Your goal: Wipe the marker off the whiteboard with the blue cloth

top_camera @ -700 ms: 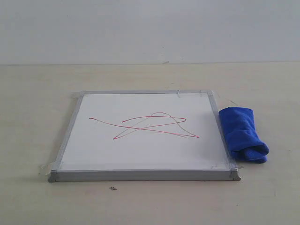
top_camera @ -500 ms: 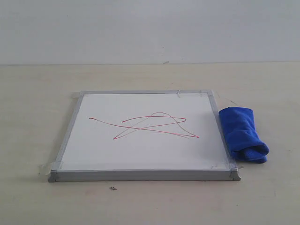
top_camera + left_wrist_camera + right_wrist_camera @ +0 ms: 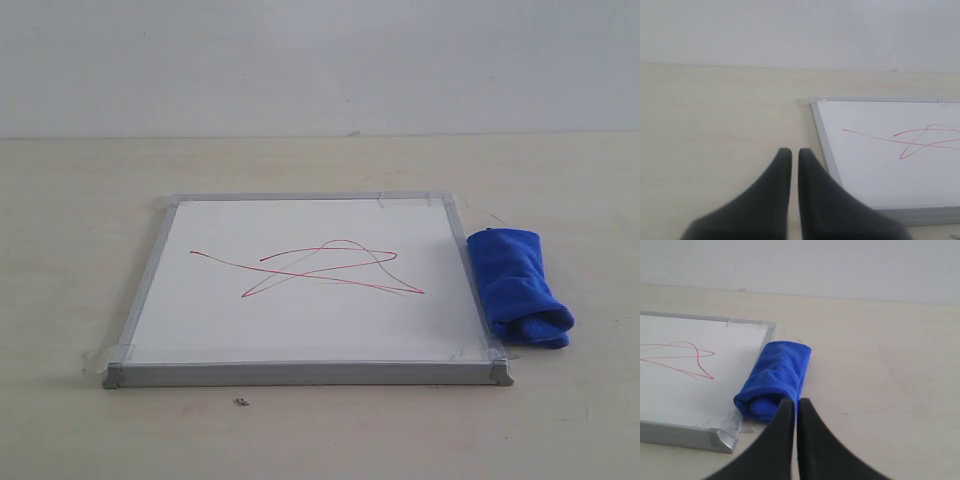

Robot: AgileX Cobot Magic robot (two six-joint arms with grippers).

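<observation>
While both arms hang clear of the work area, the whiteboard [image 3: 300,325] lies flat on the pale table [image 3: 80,200], its grey frame square to the exterior view and its near corners closed by grey plastic caps [image 3: 113,378]. The marker [image 3: 310,272] is intact: thin red lines loop and cross in a rough star across the middle of the white surface, spanning about three quarters of its width. The blue cloth [image 3: 518,288] lies on the table just beside the board's right edge, off the board, as a bunched oblong roll running roughly parallel to that frame side; its near end is rolled over and sits close to the board's near right corner. Bits of clear tape [image 3: 98,352] show at the board's corners. A small dark speck [image 3: 241,402] lies on the table in front of the near frame edge. The left gripper [image 3: 791,155] hangs over bare table just beside the board's left frame edge, its dark fingers [image 3: 765,200] drawn together with only a thin slit between them and nothing held. The right gripper [image 3: 795,405] is poised above the table near the rolled end of the cloth, its fingers likewise pressed together and empty; contact with the cloth cannot be confirmed. A plain pale wall [image 3: 320,60] stands behind the table.
</observation>
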